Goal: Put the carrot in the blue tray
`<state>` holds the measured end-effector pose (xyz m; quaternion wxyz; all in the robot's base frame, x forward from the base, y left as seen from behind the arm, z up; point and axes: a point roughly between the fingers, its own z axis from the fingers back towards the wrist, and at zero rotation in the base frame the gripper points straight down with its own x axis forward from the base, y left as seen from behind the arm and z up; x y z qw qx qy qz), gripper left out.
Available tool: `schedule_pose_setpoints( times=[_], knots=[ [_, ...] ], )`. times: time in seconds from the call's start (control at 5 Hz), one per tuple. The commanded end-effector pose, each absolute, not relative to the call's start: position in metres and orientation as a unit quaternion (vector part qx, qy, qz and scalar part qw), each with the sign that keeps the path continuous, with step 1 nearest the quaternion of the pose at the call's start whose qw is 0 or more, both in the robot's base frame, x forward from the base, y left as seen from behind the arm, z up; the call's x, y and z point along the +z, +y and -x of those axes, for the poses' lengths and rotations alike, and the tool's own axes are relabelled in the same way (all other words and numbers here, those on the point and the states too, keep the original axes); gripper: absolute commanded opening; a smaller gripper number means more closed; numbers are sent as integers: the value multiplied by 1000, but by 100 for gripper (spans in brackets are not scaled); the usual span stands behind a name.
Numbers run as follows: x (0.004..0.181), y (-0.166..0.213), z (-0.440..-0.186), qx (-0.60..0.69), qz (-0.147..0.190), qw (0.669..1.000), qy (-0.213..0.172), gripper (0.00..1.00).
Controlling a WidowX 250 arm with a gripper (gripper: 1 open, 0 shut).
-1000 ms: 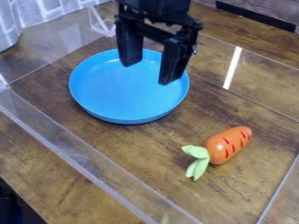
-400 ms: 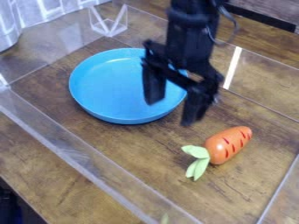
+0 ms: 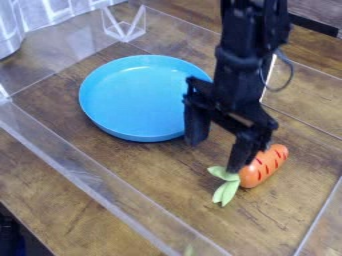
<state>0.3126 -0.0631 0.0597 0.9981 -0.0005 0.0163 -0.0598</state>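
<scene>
The tray [image 3: 134, 97] sits toward the left of the wooden surface [image 3: 80, 200], round, shallow and bare inside; nothing lies in it yet, so the task is at its first half, the pickup. To the right of the tray, and overlapping its near-right rim as seen from this camera, the hand [image 3: 219, 148] hangs with its fingers pointing down and spread wide, holding nothing. One dark finger stands by the tray's edge, the other comes down right at the carrot [image 3: 262, 166]; whether that finger touches the carrot cannot be told from this angle. The carrot lies on its side on the surface, right of the tray and clear of it, its orange body angled up to the right and its pale leaves [image 3: 225, 185] pointing down to the left, toward the camera. As a judgement, the step in hand is the approach for the grasp: the hand is low and close, but seems set a little to the left of the carrot's body instead of straddling it. The next move would call for shifting slightly right so both fingers flank the orange body across its short width, sinking to the surface, then closing. The body is stubby and rounded, so an off-centre pinch could squirt it sideways; after a firm hold, a lift and a short carry left would bring it over the tray.
</scene>
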Motion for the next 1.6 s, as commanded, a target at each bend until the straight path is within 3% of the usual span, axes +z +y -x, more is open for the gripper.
schedule_pose_setpoints(
  times=[0.0,0.6,1.4],
  knots=[
    [66,-73,-321,-66,3,998,-14,100],
    [46,-84,-330,-69,14,997,-23,100],
    [48,-91,-338,-66,33,997,-32,100]
  ],
)
